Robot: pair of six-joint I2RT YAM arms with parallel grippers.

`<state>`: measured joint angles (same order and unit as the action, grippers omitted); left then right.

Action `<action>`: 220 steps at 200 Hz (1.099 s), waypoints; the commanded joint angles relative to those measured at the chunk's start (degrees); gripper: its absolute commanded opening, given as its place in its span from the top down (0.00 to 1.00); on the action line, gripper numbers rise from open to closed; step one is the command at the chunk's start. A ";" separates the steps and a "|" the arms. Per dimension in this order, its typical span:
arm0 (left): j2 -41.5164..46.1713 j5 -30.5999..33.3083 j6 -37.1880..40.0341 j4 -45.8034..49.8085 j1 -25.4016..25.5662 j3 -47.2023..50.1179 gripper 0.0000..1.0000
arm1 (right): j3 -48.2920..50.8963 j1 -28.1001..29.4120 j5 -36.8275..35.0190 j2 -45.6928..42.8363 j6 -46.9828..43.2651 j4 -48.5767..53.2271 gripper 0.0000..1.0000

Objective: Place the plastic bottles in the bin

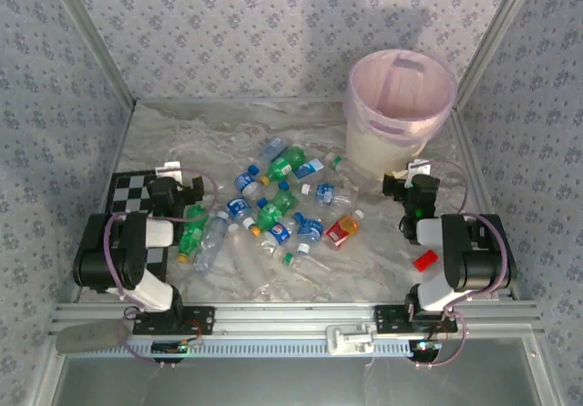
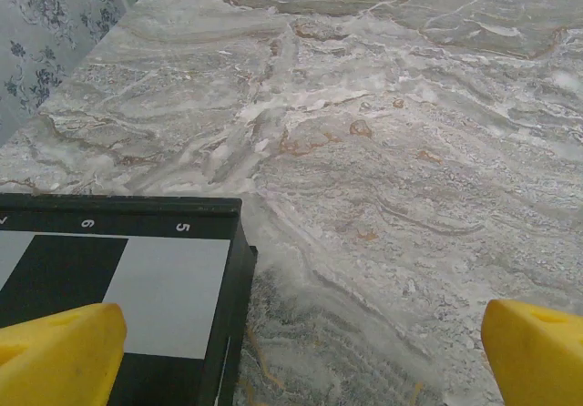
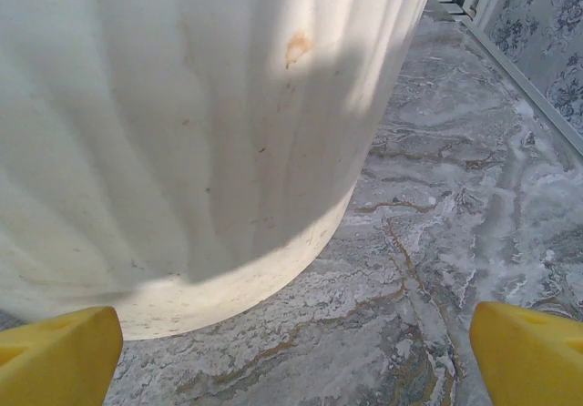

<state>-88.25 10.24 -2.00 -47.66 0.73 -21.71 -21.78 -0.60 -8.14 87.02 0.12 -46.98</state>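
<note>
Several plastic bottles [image 1: 273, 208], clear and green with blue, white or orange caps, lie scattered across the middle of the marble table. The pale pink bin [image 1: 378, 156] stands upright at the back right. My left gripper [image 1: 178, 180] hovers open at the left, just behind a green bottle [image 1: 191, 233]. In the left wrist view its yellow fingers [image 2: 55, 356] stand wide apart with bare table between them. My right gripper [image 1: 410, 180] is open just in front of the bin. The bin's wall [image 3: 182, 133] looms close in the right wrist view, nothing between the fingers [image 3: 537, 351].
A black and white checkerboard [image 1: 132, 192] lies at the left under my left gripper, its corner [image 2: 118, 288] close below the fingers. A small red block [image 1: 424, 261] sits by the right arm. Patterned walls enclose the table on three sides.
</note>
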 commanded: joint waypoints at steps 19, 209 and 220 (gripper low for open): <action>0.31 -0.74 -0.60 0.02 -0.35 -1.49 0.00 | -0.01 0.26 -0.05 0.43 -0.88 -1.27 0.00; 0.35 -0.70 -0.63 0.08 -0.37 -1.49 0.00 | 0.03 -0.11 0.69 0.34 -0.73 -1.16 0.00; 0.34 -0.70 -0.61 0.02 -0.36 -1.41 0.00 | 0.28 0.13 0.01 0.25 -0.82 -1.61 0.00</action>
<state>-88.25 10.24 -2.00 -47.59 0.73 -21.71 -21.78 -0.62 -8.08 87.02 0.12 -46.98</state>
